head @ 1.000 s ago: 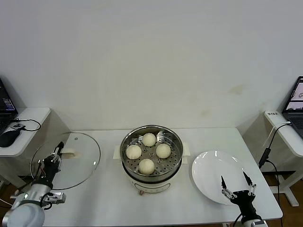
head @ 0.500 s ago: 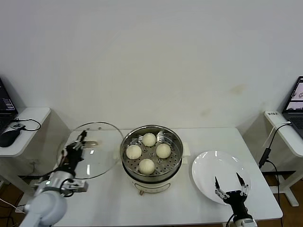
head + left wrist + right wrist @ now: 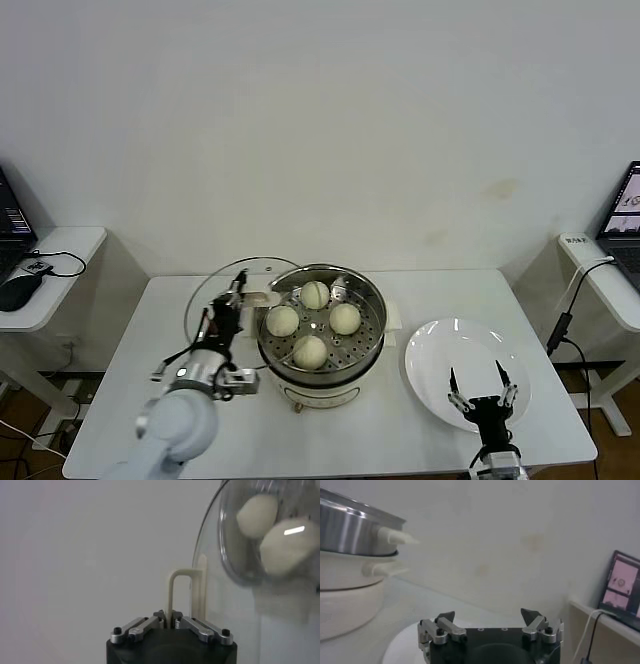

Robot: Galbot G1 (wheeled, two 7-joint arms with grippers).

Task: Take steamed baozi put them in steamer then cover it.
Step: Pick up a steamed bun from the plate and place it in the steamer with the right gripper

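White tabletop (image 3: 330,440) spreads under everything I am working over. Near its middle stands the steamer (image 3: 321,335), a shiny steel pot on its white base, uncovered, with the four steamed baozi (image 3: 310,351) sitting apart from one another on the perforated tray inside. To the right of it lies a white plate (image 3: 440,360), and my right gripper (image 3: 476,384) hangs low over the plate's near edge with its fingers spread wide and nothing between them. On the other side, the cover (image 3: 222,305) is held tilted in the air just beside the steamer's left rim, overlapping it slightly in the head view. My left gripper (image 3: 234,296) is clamped tight on the cover's cream-white handle (image 3: 186,596), which stands between my closed fingertips in the left wrist view.
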